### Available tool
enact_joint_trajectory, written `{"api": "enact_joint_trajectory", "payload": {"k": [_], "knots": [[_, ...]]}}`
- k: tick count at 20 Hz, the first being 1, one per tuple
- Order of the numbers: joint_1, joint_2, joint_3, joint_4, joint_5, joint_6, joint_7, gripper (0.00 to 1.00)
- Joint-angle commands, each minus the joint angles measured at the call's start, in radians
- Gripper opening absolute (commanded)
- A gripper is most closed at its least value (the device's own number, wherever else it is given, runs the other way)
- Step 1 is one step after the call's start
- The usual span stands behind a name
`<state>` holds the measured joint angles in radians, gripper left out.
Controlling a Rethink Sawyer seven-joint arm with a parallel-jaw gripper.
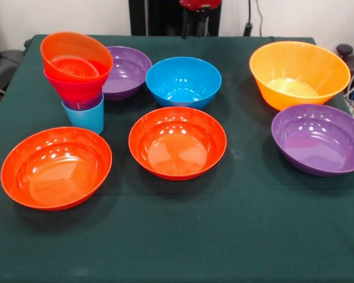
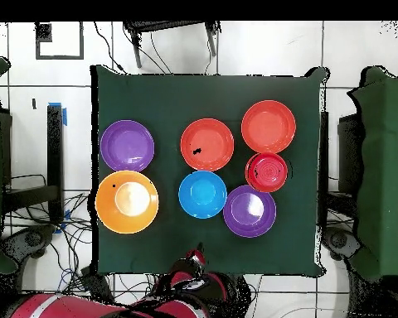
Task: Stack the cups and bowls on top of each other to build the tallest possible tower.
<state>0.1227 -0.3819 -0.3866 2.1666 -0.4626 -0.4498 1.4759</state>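
While the arm sits drawn back at the far edge of the green table (image 1: 177, 247), only the gripper (image 1: 196, 17) peeks in at the top of the front view, and its jaws are apart

And look at the tower (image 1: 78, 79) already standing at the table's left in the front view: a light blue cup (image 1: 85, 117) at the bottom, a sliver of purple cup (image 1: 86, 104) showing above it, then the small pink bowl (image 1: 75, 89), with the small orange bowl (image 1: 75, 58) on top, tipped noticeably to one side. Narrow pieces low, wider ones higher, each one seated in the last

Just behind it, nearly touching, sits a wide purple bowl (image 1: 127, 72), and beside that the medium blue bowl (image 1: 183, 81). Up front, two wide orange-red bowls: one at the near left (image 1: 56, 167), one centre (image 1: 177, 142). Well apart on the right, the deep yellow-orange bowl (image 1: 300, 73) and the second purple bowl (image 1: 319, 139)

All six loose bowls rest upright and spread out singly, which I'd judge leaves each one open for picking. By size the blue bowl looks the natural next piece, but that lean on the top bowl is a worry for anything set on it
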Motion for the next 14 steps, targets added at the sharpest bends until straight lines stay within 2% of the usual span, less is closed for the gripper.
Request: {"api": "enact_joint_trajectory", "payload": {"k": [1,7,14], "knots": [[-0.003,-0.039,0.087,-0.166,0.019,0.208,0.068,1.00],[-0.027,-0.070,0.133,-0.193,-0.005,0.286,0.069,1.00],[-0.016,-0.081,0.167,-0.242,0.012,0.361,0.076,1.00]]}}
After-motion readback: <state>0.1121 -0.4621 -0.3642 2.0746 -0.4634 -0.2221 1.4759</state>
